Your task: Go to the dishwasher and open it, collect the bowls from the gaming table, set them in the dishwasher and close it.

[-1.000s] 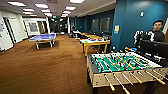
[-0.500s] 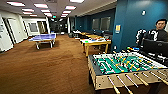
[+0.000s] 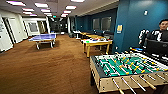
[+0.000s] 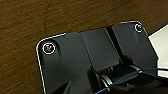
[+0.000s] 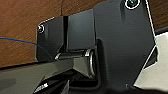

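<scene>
Fingers: on either arm I cannot tell whether they are open or shut, or whether they hold anything; both wrist views look down past the robot's own dark plate onto brown carpet (image 4: 30,30). Change noted: against the head pictures of the last second, the whole scene has shifted only slightly, with the foosball table (image 3: 125,66) sitting a touch lower and nearer the right edge. That is the camera moving with the robot, not the furniture; nothing in the room itself has moved. The gaming table (image 3: 97,43), yellow-framed with a pale top, stands ahead and right of centre, beyond the foosball table and close to the blue wall (image 3: 130,25). Small coloured items lie on its top, but they are too blurred to confirm as bowls. A blue ping-pong table (image 3: 43,38) stands well apart to the left across open carpet. A person (image 3: 160,31) stands behind the foosball table at the right edge. Judgement: the robot is in transit, apparently creeping through the games room, and the bowl collection is not yet begun.
</scene>
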